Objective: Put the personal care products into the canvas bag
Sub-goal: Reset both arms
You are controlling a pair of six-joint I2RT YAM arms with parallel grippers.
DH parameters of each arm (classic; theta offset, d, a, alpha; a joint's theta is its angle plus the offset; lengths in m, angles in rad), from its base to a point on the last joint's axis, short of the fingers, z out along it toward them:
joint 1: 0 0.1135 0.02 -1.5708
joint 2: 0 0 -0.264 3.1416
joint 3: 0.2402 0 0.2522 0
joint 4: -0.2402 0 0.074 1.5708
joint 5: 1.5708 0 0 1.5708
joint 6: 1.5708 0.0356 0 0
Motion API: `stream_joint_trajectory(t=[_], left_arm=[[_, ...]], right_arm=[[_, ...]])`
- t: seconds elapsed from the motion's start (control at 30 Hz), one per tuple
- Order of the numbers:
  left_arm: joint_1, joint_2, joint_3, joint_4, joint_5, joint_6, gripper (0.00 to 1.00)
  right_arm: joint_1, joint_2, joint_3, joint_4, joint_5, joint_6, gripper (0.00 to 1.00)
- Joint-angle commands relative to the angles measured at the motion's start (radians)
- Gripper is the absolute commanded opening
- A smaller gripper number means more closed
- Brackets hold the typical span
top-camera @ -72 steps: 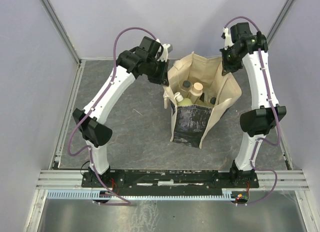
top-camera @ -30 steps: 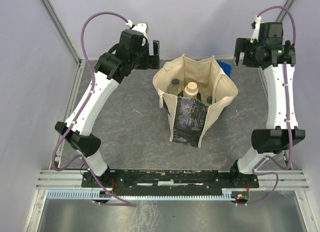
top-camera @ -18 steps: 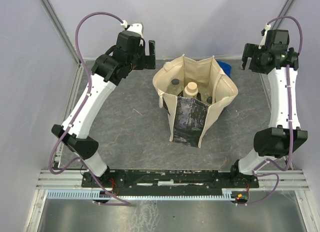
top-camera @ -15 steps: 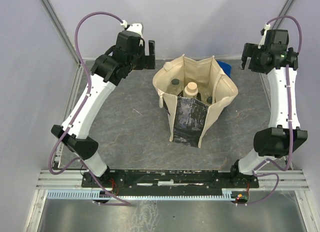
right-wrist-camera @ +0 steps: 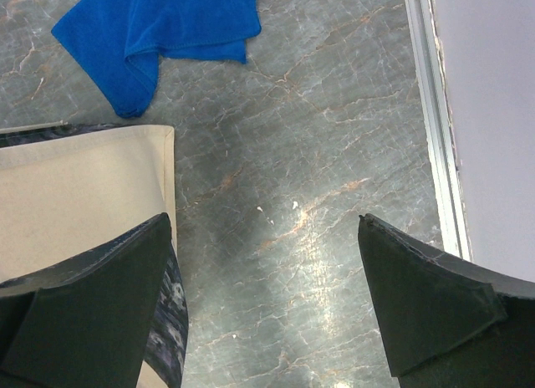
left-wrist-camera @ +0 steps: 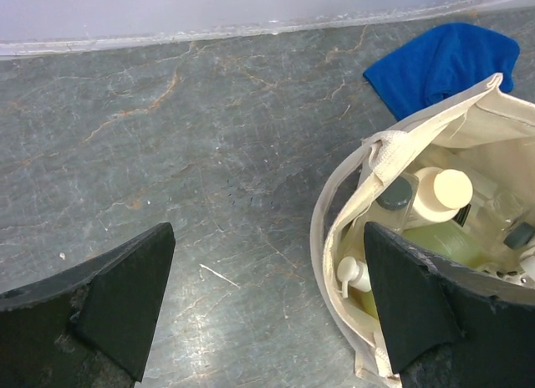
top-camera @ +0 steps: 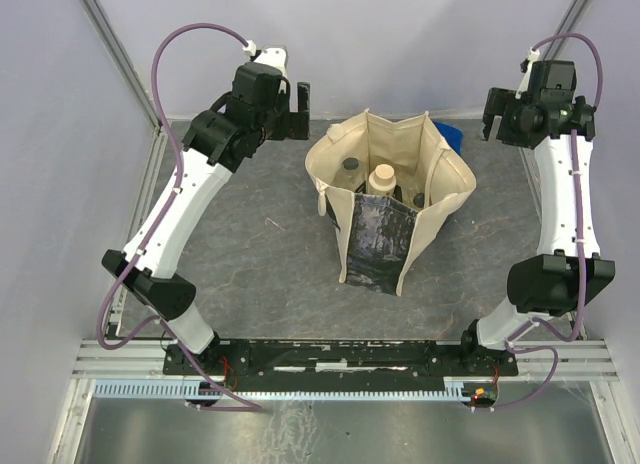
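The canvas bag (top-camera: 385,209) stands upright and open in the middle of the table, its dark printed panel facing the near side. Personal care products stand inside: a beige jar (top-camera: 382,176) (left-wrist-camera: 443,191), a dark-capped clear bottle (top-camera: 350,165) (left-wrist-camera: 394,194), a yellow-green bottle (left-wrist-camera: 430,242) and a white pump top (left-wrist-camera: 355,273). My left gripper (top-camera: 300,112) (left-wrist-camera: 267,304) hangs open and empty, left of the bag's rim (left-wrist-camera: 376,150). My right gripper (top-camera: 490,112) (right-wrist-camera: 263,304) is open and empty to the bag's right, over bare table beside the bag's side (right-wrist-camera: 75,196).
A blue cloth (top-camera: 450,136) (left-wrist-camera: 443,62) (right-wrist-camera: 159,28) lies crumpled behind the bag at the back right. A metal rail (right-wrist-camera: 435,120) and grey walls bound the table on the right and at the back.
Both grippers have drawn away from the bag's rim, outward and upward, and the bag's mouth now stands wider. Over the last half second nothing has visibly moved.
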Motion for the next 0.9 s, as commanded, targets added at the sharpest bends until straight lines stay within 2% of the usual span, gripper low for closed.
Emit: stream_joint_trajectory(t=[0.0, 0.87], left_arm=[[0.003, -0.027, -0.005, 0.031, -0.055, 0.055, 1.0], [0.003, -0.027, -0.021, 0.005, -0.084, 0.066, 1.0]], right_arm=[[-0.001, -0.054, -0.005, 0.039, 0.025, -0.002, 1.0], [-0.001, -0.037, 0.032, 0.024, 0.013, -0.033, 1.0]])
